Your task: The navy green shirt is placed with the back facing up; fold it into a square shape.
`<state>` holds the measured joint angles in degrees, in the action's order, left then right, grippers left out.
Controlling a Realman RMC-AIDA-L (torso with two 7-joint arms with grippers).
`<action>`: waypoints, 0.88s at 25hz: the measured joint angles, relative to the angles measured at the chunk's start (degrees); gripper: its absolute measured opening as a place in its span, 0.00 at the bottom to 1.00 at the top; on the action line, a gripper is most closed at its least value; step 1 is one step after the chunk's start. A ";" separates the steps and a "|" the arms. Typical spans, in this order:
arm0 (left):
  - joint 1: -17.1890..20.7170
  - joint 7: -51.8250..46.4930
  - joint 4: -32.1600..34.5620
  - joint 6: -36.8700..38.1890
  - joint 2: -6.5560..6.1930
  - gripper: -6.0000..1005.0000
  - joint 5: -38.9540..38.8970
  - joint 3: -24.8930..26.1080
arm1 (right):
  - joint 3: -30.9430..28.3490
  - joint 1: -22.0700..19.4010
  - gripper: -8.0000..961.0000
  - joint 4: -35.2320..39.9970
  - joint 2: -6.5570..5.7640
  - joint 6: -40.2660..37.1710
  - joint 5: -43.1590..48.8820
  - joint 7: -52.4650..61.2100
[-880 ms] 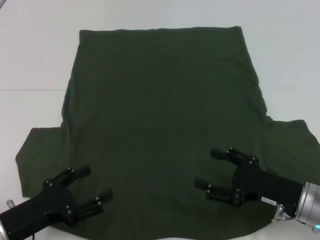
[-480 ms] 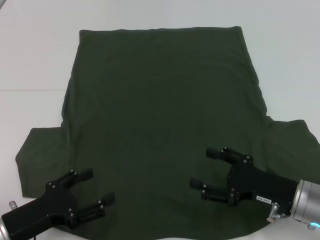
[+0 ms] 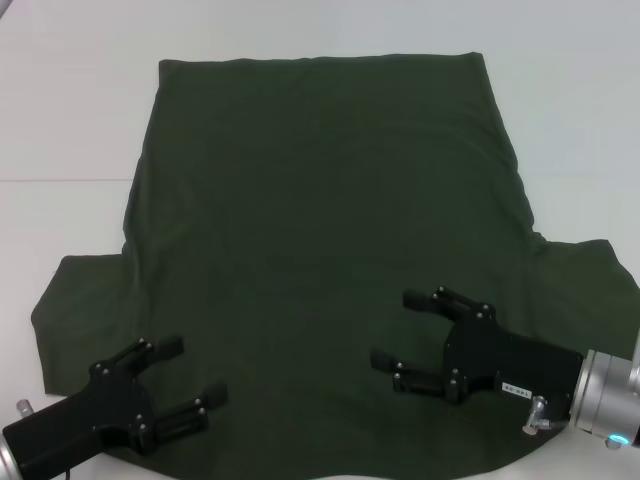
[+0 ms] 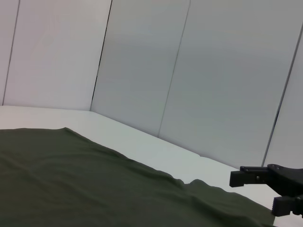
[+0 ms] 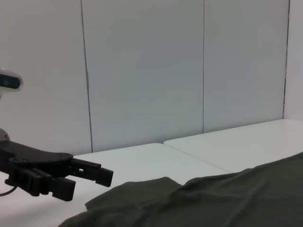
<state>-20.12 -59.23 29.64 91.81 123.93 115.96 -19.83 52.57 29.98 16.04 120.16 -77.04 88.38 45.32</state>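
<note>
I see the navy green shirt (image 3: 320, 250) lying flat and spread out on the white table (image 3: 70, 120). Nothing is folded yet, so I think I am at the very start: getting ready for the first grab.

My left gripper (image 3: 193, 385) hangs over the near edge of the shirt, close to the sleeve on its own side. Its two fingers are spread apart and hold nothing. The sleeve sticks out just past it, away from the middle of the shirt.

My right gripper (image 3: 395, 330) hangs over the shirt too, closer to the middle than the left one. Its fingers are spread wide and hold nothing. They point across the shirt toward my left gripper. The other sleeve lies behind it, on its outer side.

My left gripper is a short way above the cloth. My right gripper is clear of the cloth too, but I cannot tell how high it is above it.

Next, I think each gripper has to go down to the cloth and pinch it near an edge or a sleeve. The cloth is soft and thin, so I would need to get a finger under it, or it may slip away. Then I could lift and lay that part over the middle.
</note>
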 joint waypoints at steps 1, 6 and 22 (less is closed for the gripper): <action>0.00 0.00 0.06 0.06 0.00 0.93 0.00 -0.06 | 0.00 0.10 0.97 0.01 0.00 0.03 -0.07 0.00; 0.08 -1.21 0.11 0.01 0.00 0.93 -0.22 0.68 | -0.39 0.21 0.97 0.03 -0.02 0.21 -0.33 0.03; -3.21 -52.77 10.40 -3.18 -5.76 0.93 5.04 6.20 | -1.51 -2.60 0.97 1.30 -0.57 -0.28 -0.29 2.64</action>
<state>-23.33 -112.01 40.04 88.63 118.17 121.00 -13.62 51.06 27.39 17.33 119.60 -77.32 88.10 47.96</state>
